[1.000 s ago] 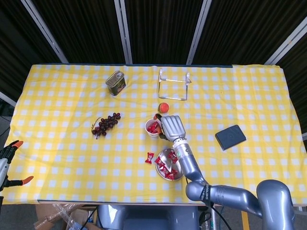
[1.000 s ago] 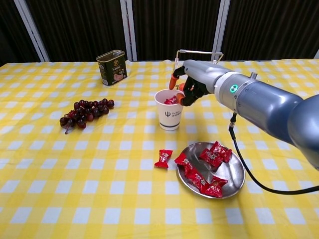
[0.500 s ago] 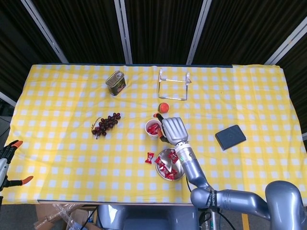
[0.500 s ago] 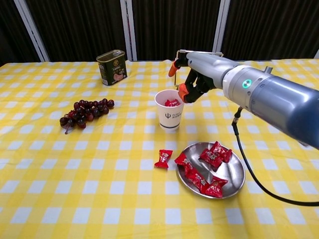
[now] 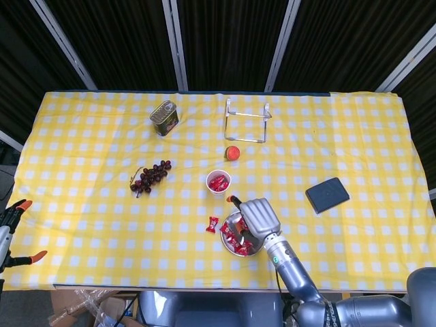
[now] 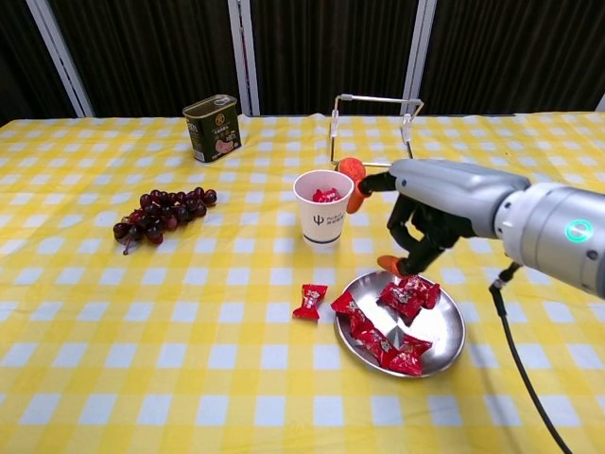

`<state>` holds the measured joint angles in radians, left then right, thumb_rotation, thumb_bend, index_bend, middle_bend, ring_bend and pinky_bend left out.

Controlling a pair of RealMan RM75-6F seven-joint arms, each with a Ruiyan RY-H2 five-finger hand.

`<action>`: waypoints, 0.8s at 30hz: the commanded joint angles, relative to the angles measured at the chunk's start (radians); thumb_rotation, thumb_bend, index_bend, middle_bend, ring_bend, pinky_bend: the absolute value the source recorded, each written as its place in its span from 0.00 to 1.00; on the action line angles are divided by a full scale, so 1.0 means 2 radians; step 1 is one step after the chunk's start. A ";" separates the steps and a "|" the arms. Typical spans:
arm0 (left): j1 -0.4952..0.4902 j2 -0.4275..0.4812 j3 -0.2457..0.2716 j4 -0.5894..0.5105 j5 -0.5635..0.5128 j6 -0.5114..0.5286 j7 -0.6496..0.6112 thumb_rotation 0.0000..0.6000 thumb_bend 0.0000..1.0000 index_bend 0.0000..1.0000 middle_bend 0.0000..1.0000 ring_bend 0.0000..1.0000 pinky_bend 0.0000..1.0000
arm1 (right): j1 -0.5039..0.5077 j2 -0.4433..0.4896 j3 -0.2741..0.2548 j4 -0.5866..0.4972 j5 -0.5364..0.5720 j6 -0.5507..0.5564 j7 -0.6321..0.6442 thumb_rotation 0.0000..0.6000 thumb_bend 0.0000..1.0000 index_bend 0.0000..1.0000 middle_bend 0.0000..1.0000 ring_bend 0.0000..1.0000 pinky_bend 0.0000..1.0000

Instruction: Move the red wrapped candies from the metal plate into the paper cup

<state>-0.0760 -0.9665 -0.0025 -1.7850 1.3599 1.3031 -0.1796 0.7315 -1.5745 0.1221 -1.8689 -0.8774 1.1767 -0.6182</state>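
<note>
Looking down from the head view, I have the right hand (image 5: 259,216) over the far edge of the metal plate (image 5: 254,250), placed there because that is where the red wrapped candies (image 5: 235,238) lie heaped. The paper cup (image 5: 219,182) stands just beyond the plate, close enough for short trips, and already shows red inside. One stray candy (image 5: 212,224) lies on the cloth beside the plate, outside the heap. My left hand is at the left edge of this view. Further off sit the grapes (image 5: 150,176), the tin can (image 5: 163,116), the wire rack (image 5: 246,120), an orange ball (image 5: 233,152) and a dark wallet (image 5: 327,195).

From the chest view, the right hand (image 6: 423,216) hangs above the plate's (image 6: 444,326) back rim with its fingers (image 6: 403,230) curled downward and apart, orange tips aimed at the candies (image 6: 388,322). I see nothing pinched between them, so I judge it empty and poised for a pick. The cup (image 6: 320,208) is beside the hand, apart from it, with a candy visible at its mouth. The stray candy (image 6: 309,300) will need its own reach, I think.
</note>
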 commanded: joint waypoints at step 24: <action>0.001 -0.005 -0.003 0.001 -0.005 0.004 0.010 1.00 0.05 0.00 0.00 0.00 0.00 | -0.029 -0.010 -0.035 0.065 0.005 -0.035 0.027 1.00 0.39 0.37 0.80 0.92 1.00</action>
<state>-0.0732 -0.9763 -0.0075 -1.7822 1.3506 1.3120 -0.1588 0.6757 -1.5907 0.0529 -1.7458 -0.8648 1.1116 -0.5701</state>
